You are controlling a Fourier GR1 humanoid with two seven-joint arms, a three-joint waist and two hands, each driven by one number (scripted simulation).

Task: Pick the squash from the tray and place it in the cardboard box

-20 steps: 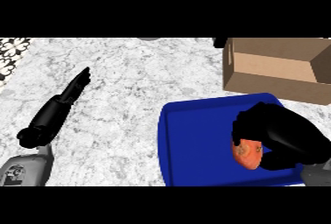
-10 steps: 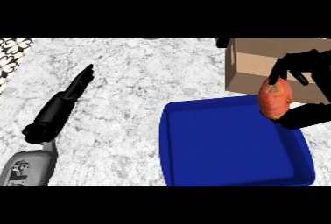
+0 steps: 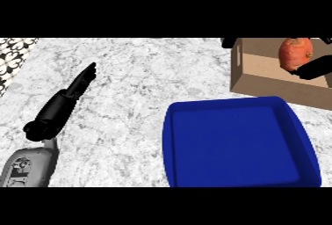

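Currently I have the squash (image 3: 294,52) up at the far right corner of the counter (image 3: 142,74), hanging over the open top of the cardboard box (image 3: 259,72). It stands on end, orange, its lower tip down between the box walls as I see it from the head view. I cannot tell whether it touches the box's inside.

My right hand (image 3: 316,68) is clamped on it. Only a part of that hand shows, cut off by the view's right edge: black fingers (image 3: 310,70) press against the lower right side of the squash, and another dark bit sits just above its top right. So the squash lies to the left of the hand, toward the box's middle.

Nearer to me, the blue tray (image 3: 233,145) fills the near right part of the counter. Its far rim lies just beside the box's front wall, and the squash is well apart from it.

On the left side my left hand (image 3: 65,103) hovers edge-on above the counter, fingers straight and together, pointing away from me toward the far edge. Its grey forearm (image 3: 27,169) comes in at the near left corner. A patterned strip (image 3: 12,57) runs along the counter's far left corner.
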